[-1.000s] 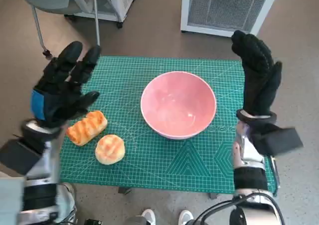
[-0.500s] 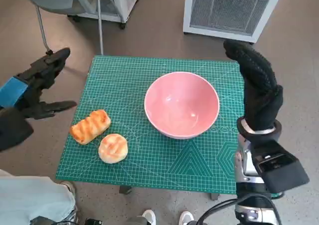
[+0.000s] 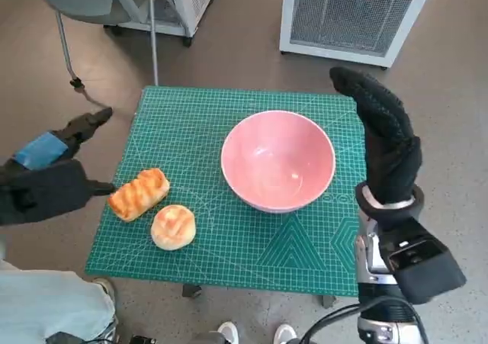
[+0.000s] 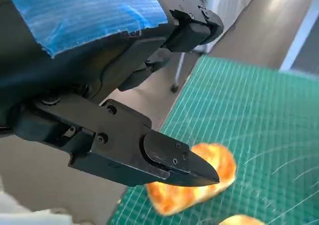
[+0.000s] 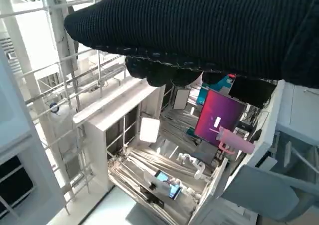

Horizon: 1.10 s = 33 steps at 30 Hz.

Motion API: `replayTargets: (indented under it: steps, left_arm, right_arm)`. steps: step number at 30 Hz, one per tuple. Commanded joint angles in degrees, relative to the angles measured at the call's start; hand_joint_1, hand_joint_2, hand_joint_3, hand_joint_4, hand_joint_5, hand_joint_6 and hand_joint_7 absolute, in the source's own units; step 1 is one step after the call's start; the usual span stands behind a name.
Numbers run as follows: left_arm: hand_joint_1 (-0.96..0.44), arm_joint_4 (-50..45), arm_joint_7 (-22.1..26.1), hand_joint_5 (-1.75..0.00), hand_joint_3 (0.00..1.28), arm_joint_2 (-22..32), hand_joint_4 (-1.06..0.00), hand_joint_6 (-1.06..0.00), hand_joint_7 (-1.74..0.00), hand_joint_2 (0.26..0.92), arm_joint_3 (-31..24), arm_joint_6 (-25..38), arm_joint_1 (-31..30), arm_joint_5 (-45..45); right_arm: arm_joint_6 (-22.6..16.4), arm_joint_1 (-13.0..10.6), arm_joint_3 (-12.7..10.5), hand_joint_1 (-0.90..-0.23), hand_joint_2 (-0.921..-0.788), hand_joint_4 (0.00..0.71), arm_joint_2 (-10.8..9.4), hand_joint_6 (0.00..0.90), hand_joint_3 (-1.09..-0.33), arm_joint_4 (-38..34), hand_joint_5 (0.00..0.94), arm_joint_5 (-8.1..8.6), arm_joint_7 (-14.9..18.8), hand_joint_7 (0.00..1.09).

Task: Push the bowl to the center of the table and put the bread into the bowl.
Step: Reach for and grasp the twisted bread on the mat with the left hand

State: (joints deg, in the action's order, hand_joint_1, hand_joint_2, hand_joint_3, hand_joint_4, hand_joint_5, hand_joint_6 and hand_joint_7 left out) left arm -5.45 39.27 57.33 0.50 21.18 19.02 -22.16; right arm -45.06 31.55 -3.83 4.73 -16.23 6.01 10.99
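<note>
A pink bowl [image 3: 277,159] stands empty on the green cutting mat [image 3: 198,123], a little right of its middle. Two breads lie at the mat's front left: a long striped loaf [image 3: 138,194] and a round bun [image 3: 173,226]. My left hand [image 3: 47,178] hangs open just off the mat's left edge, one fingertip close to the loaf. The left wrist view shows its black fingers [image 4: 149,155] above the loaf [image 4: 192,185], holding nothing. My right hand [image 3: 385,142] is raised open beside the bowl's right rim, fingers stretched out and up.
A white metal cabinet [image 3: 347,12] stands on the floor behind the table. A chair's legs [image 3: 114,24] are at the back left. Pale trousers [image 3: 53,310] show at the front left, shoes [image 3: 252,332] below the table's front edge.
My left hand has swung down and out from above the mat's left side to beside the loaf, off the edge. The right hand shifted slightly. Bowl and breads stay put.
</note>
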Motion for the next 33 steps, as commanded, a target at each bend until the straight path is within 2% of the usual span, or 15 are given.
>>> replayTargets:
  steps: [1,13,33]
  left_arm:
    - [-0.24,1.3,1.4,0.0,0.02,0.0,0.0,-0.14,-0.02,0.712,3.0,1.5,1.3,-2.1]
    - [-0.27,6.4,3.2,0.0,0.02,-2.7,0.0,-0.15,-0.02,0.732,10.8,2.2,4.8,-6.7]
    - [-0.28,17.8,2.4,0.0,0.02,-8.2,0.0,-0.15,-0.01,0.742,17.7,-0.7,8.9,-10.3]
  right_arm:
    - [0.2,-1.0,0.4,-0.494,-0.921,0.282,-0.4,-0.001,-0.807,-0.7,0.014,-0.29,-0.1,0.71]
    - [0.3,-0.9,0.8,-0.479,-0.921,0.282,-0.5,-0.001,-0.811,-1.4,0.015,0.44,0.3,0.71]
    - [0.5,-1.4,0.6,-0.482,-0.921,0.28,-0.3,-0.001,-0.81,-0.9,0.015,0.61,0.2,0.71]
